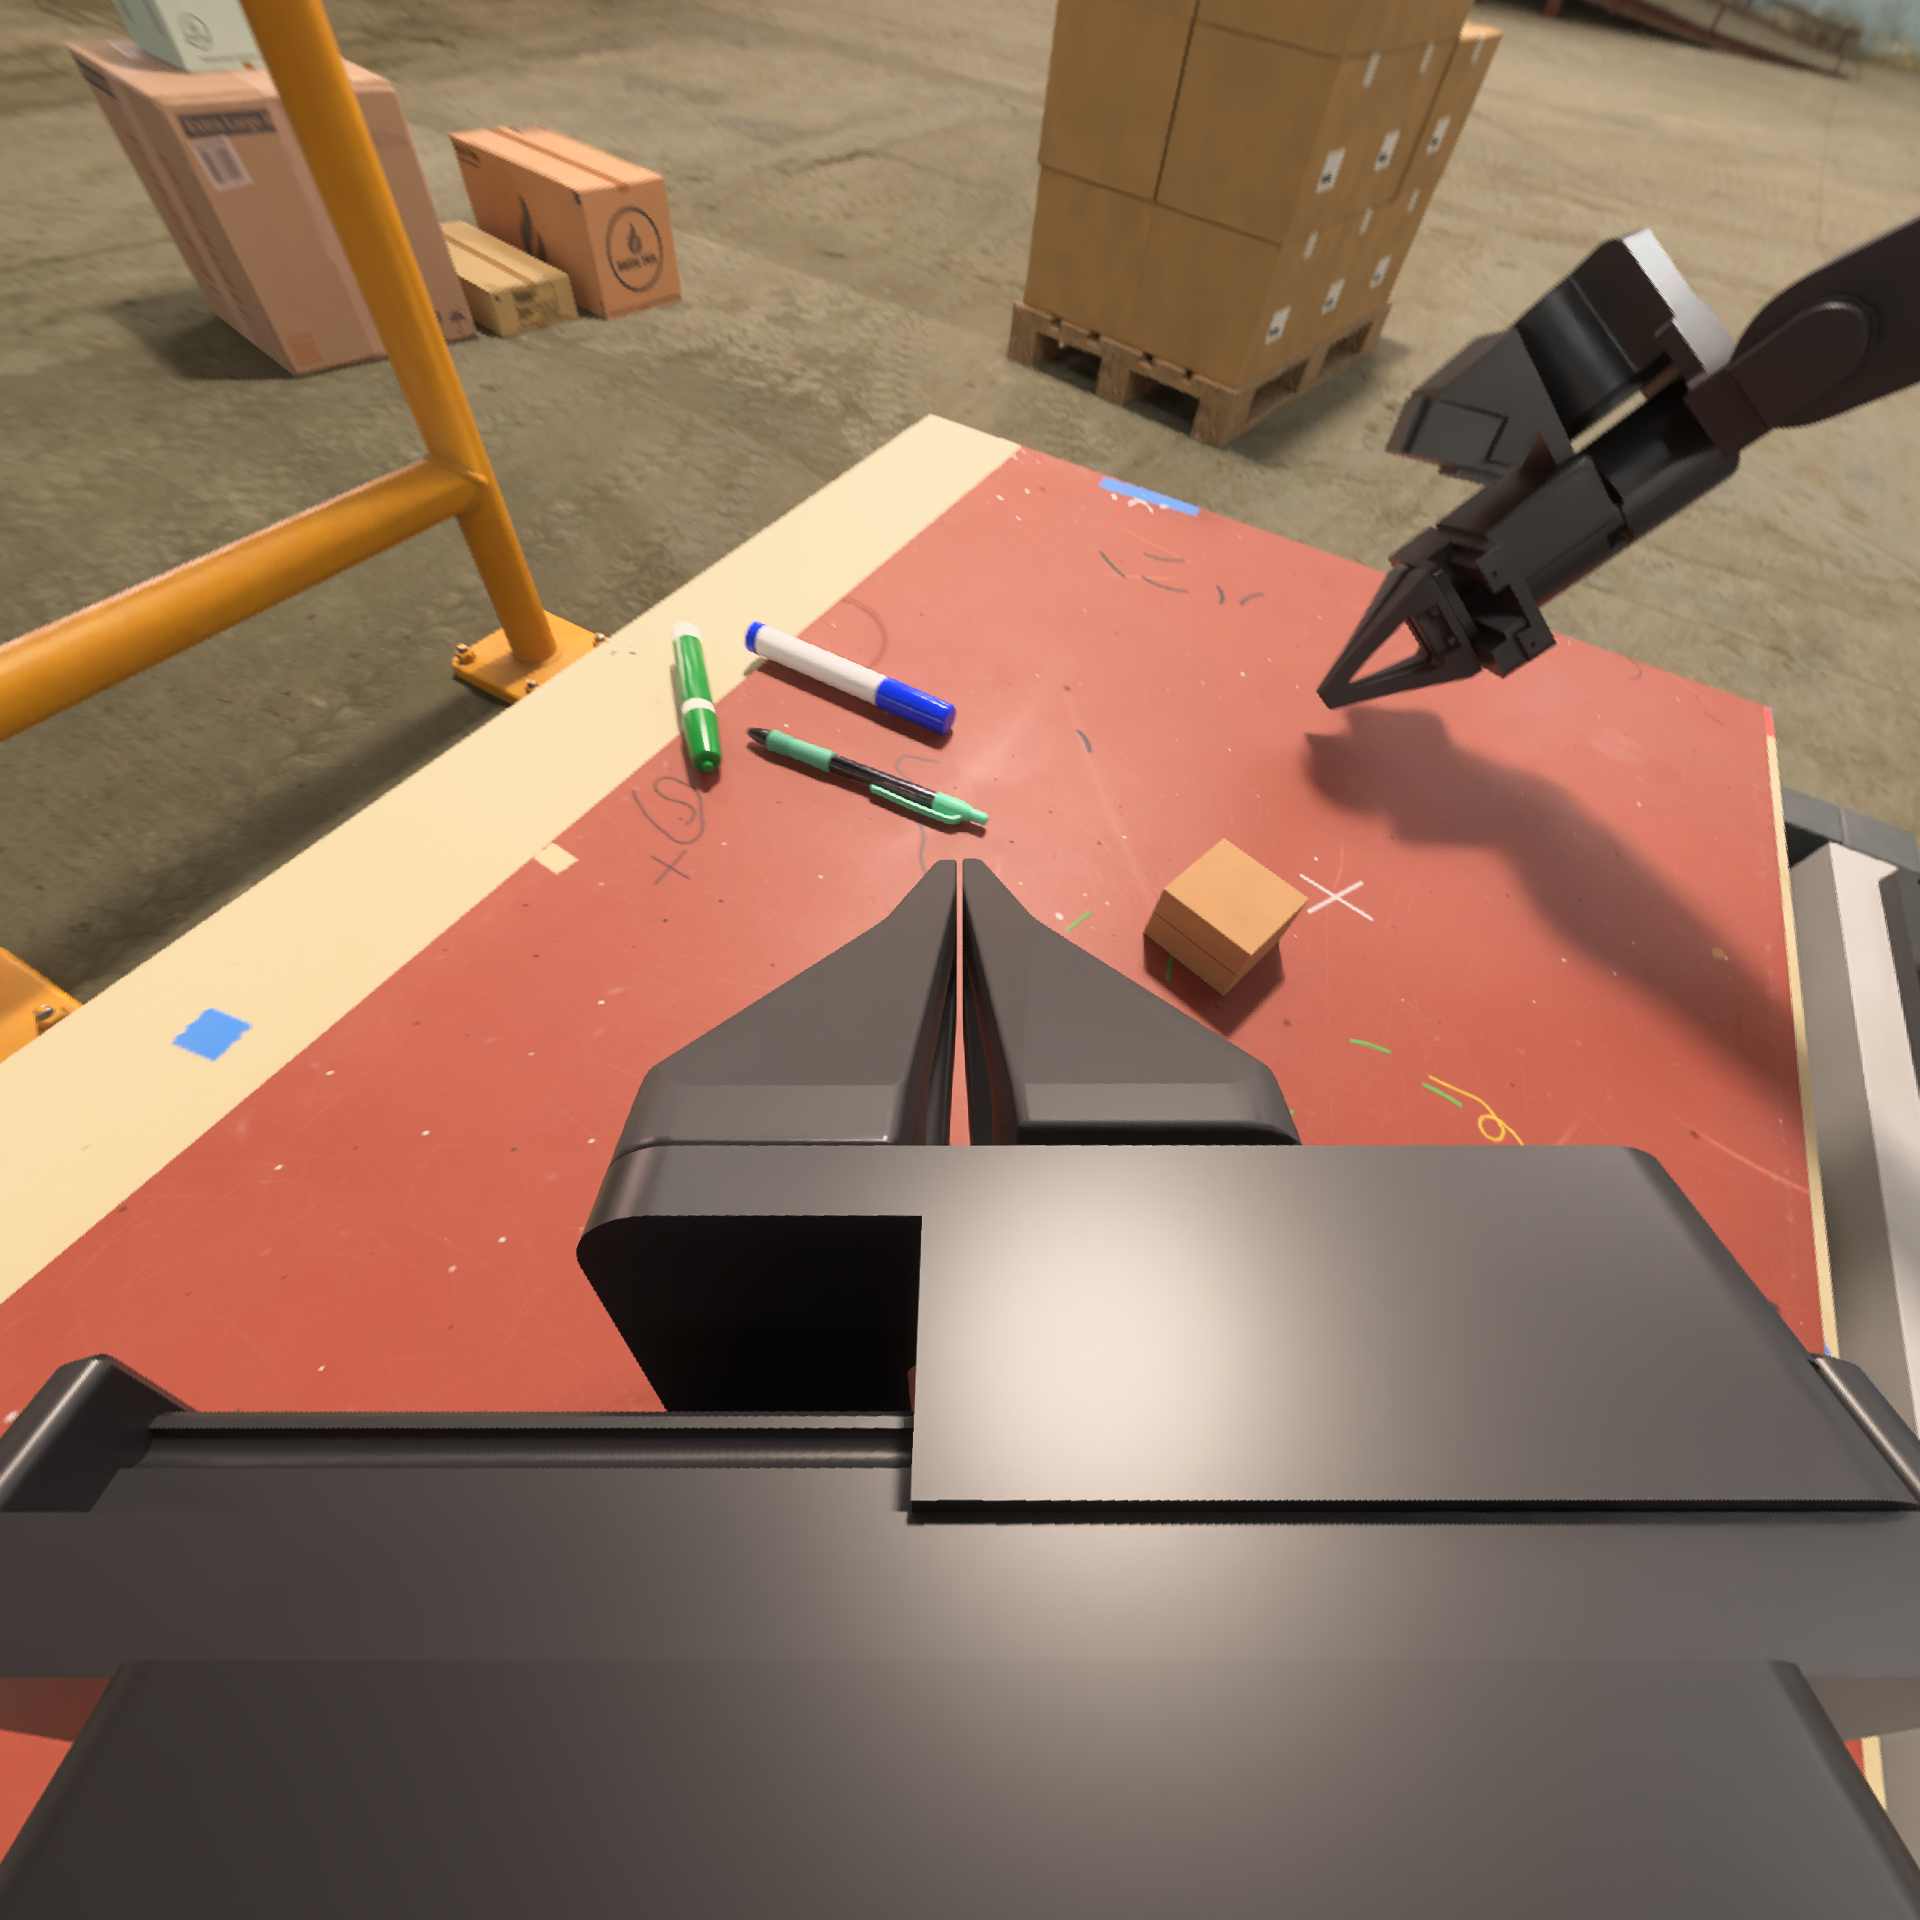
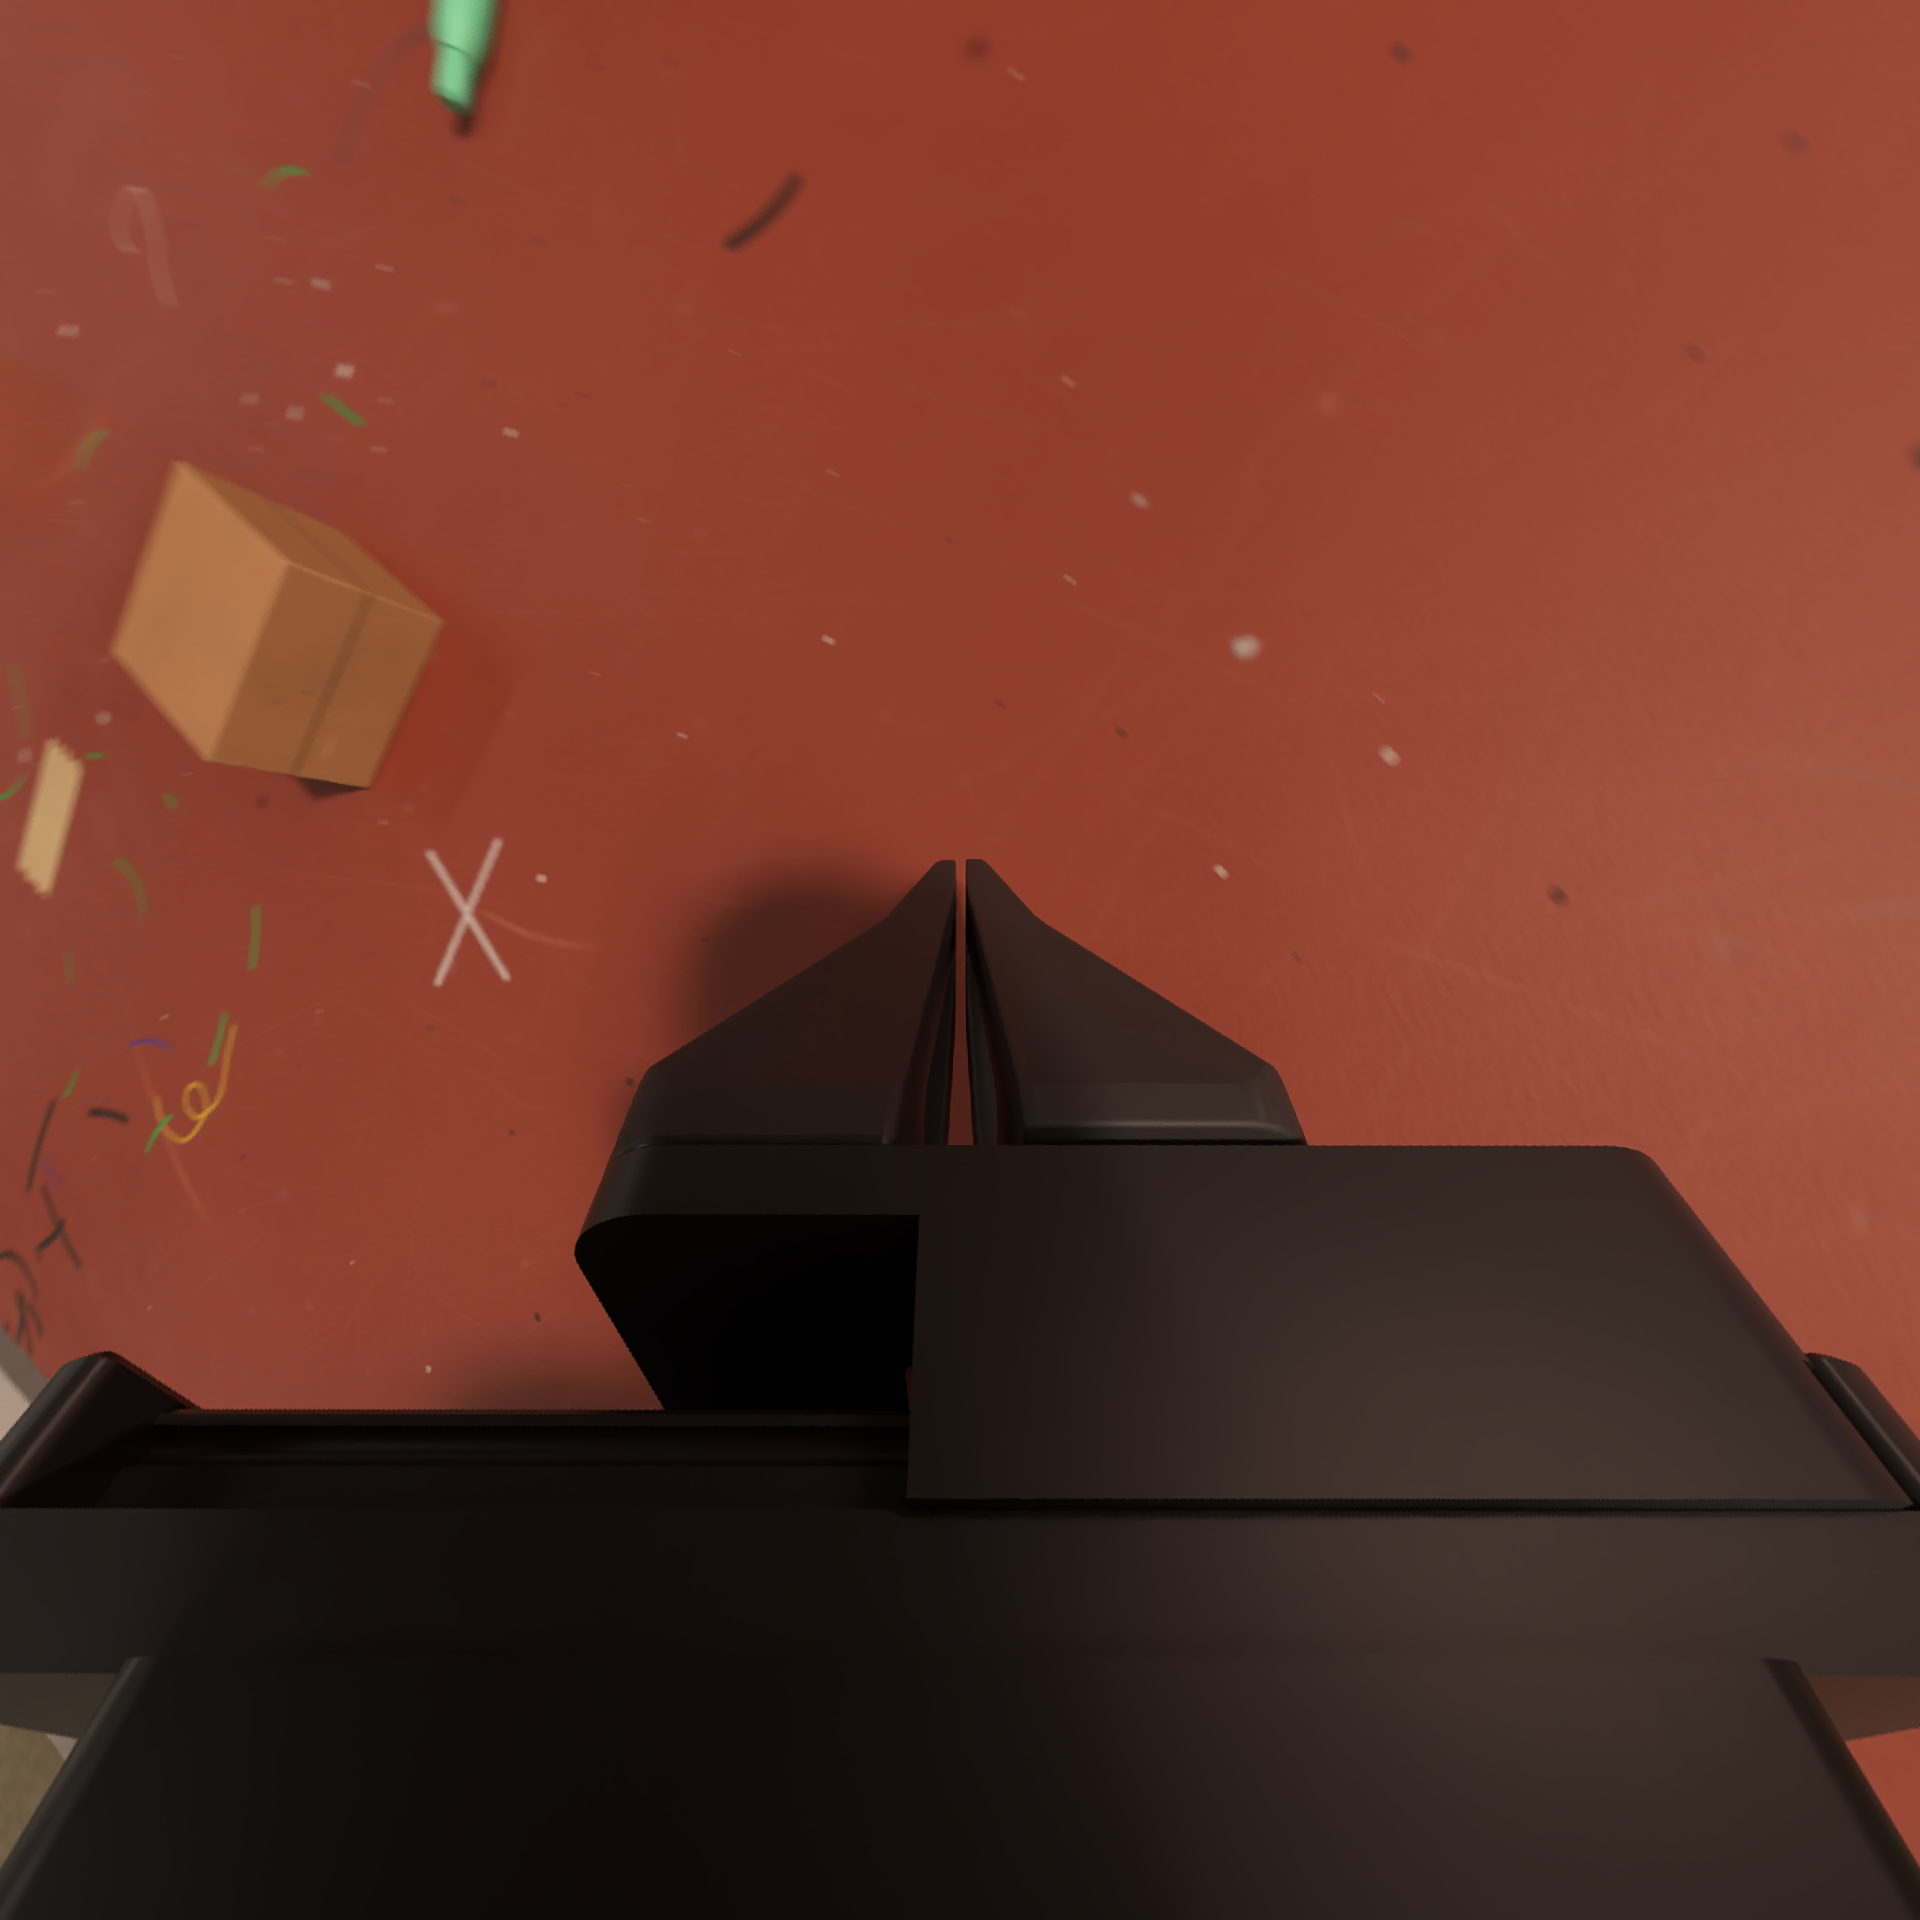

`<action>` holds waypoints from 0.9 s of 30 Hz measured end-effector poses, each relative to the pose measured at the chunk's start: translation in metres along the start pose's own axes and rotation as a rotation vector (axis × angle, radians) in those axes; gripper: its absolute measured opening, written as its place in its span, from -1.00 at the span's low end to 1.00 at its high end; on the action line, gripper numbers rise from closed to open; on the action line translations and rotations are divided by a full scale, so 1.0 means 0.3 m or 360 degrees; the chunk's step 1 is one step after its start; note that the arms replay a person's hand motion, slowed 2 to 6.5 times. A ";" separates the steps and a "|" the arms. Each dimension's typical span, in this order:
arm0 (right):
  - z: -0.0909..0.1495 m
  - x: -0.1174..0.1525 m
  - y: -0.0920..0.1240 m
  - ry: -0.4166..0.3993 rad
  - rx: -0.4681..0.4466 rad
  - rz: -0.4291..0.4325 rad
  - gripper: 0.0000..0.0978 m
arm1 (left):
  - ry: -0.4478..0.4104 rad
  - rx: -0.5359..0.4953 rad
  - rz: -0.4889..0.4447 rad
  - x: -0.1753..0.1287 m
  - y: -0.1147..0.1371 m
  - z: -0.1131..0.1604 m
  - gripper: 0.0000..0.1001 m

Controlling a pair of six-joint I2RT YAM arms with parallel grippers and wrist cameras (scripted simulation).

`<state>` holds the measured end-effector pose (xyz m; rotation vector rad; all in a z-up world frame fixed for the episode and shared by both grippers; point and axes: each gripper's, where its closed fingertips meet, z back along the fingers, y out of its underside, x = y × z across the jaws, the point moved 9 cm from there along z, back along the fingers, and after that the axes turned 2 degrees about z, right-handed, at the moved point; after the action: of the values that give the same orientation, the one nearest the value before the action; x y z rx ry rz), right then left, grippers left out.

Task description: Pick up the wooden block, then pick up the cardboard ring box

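A small tan cube with a seam around it, which looks like the cardboard ring box, sits on the red table top. It also shows in the right wrist view, next to a white chalk cross. No separate wooden block shows in either view. My left gripper is shut and empty, hovering left of the box and short of it. My right gripper is shut and empty over bare table, right of the box. It also shows in the left wrist view, above the table beyond the box.
A green marker, a blue-capped white marker and a green pen lie beyond the left gripper. The table has a cream border. A yellow railing, cartons and a loaded pallet stand on the floor behind.
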<state>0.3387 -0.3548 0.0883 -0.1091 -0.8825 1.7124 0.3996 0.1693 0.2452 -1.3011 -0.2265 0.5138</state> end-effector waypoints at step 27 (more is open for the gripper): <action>-0.104 0.354 -0.132 0.0200 0.0191 -0.0010 -0.97 | 0.0044 0.0068 -0.0044 -0.008 -0.018 0.095 -0.98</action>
<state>0.3489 -0.2446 0.1283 -0.1317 -0.6855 1.7289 0.3863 0.1915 0.2583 -1.2608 -0.2093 0.4746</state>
